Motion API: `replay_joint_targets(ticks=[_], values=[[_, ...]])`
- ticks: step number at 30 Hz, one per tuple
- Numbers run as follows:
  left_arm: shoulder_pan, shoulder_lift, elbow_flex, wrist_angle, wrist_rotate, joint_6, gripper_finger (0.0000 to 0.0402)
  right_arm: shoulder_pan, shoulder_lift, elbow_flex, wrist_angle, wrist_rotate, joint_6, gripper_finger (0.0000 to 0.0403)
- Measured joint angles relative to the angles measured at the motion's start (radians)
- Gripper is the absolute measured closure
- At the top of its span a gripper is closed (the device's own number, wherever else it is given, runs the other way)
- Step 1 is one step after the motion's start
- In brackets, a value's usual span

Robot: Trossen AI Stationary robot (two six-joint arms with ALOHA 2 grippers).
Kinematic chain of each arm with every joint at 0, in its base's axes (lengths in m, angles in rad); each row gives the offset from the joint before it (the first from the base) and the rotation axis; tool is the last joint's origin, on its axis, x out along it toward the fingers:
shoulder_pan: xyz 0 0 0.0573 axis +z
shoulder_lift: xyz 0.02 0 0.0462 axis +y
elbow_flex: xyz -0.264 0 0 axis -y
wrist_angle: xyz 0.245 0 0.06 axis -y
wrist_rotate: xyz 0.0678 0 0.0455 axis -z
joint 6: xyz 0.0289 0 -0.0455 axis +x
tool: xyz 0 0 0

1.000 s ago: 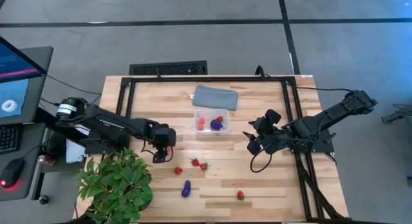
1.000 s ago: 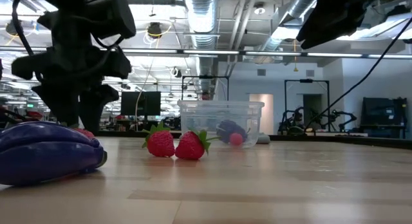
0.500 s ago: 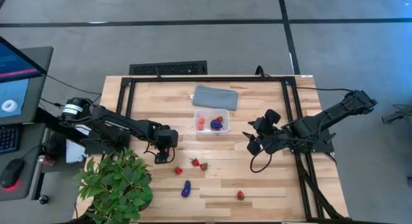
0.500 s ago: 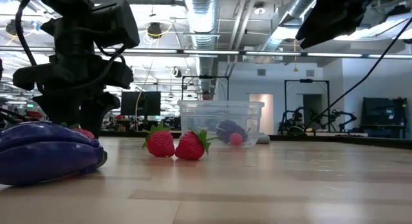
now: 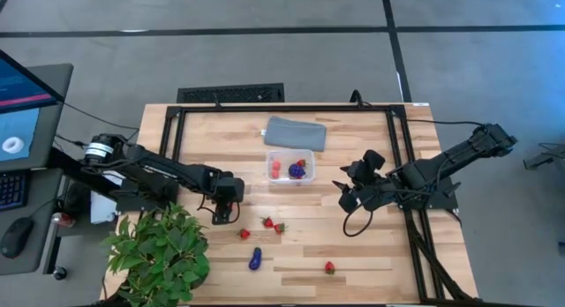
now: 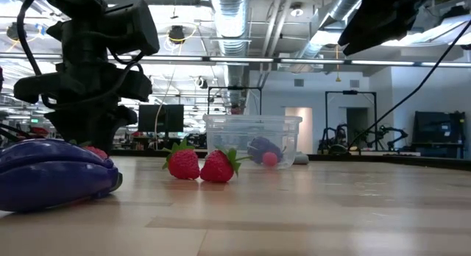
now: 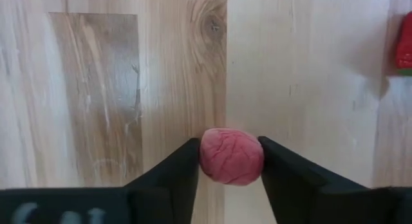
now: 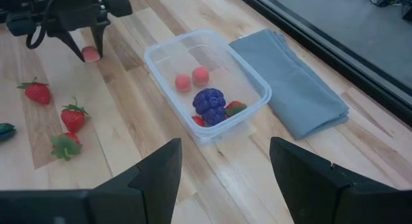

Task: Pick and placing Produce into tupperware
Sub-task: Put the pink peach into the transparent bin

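Note:
My left gripper (image 7: 230,161) stands left of the clear tupperware (image 5: 290,168), pointing steeply down, shut on a pinkish round piece (image 7: 231,156). The tupperware (image 8: 206,82) holds two pink pieces, a dark purple piece and a strawberry. Loose produce lies on the wood: strawberries (image 5: 267,222) (image 5: 280,228) (image 5: 244,234) (image 5: 329,267) and a dark purple piece (image 5: 255,258). My right gripper (image 8: 222,179) hangs open above the table to the right of the tupperware, with nothing between its fingers. My left gripper pinches the pinkish piece by its two opposite sides (image 7: 206,158) between its two fingers, at their free ends. The fingers come from above, pointing steeply down. The piece (image 8: 92,53) sits low at the wood; I cannot tell whether it rests on it.
A folded grey-blue pad (image 5: 296,132) lies just beyond the tupperware. A leafy green plant (image 5: 159,254) fills the near left corner. A black frame (image 5: 282,108) runs along the table's far and side edges. Bare wood lies between the tupperware and the near strawberries.
My left gripper has shut on the pinkish piece, which had lain between its open fingers. The right arm and the other produce have kept still.

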Motion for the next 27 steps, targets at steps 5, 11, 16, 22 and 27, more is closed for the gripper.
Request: replay_joint_targets(ticks=[5, 11, 16, 22, 27], values=[[0.000, 0.000, 0.000, 0.000, 0.003, 0.004, 0.0287, 0.000, 0.000, 0.000, 0.000, 0.000, 0.000, 0.0143], [0.000, 0.000, 0.000, 0.000, 0.008, 0.005, 0.0291, 0.000, 0.000, 0.000, 0.000, 0.000, 0.000, 0.0143], [0.000, 0.000, 0.009, -0.002, 0.007, 0.004, 0.0290, 0.000, 0.000, 0.000, 0.000, 0.000, 0.000, 0.0143], [0.018, 0.000, 0.061, 0.000, -0.004, 0.008, 0.0292, 0.000, 0.000, 0.000, 0.000, 0.000, -0.001, 0.0143], [0.049, 0.000, 0.115, 0.000, -0.010, 0.040, 0.0293, 0.000, 0.000, 0.000, 0.000, -0.003, 0.000, 0.0143]])
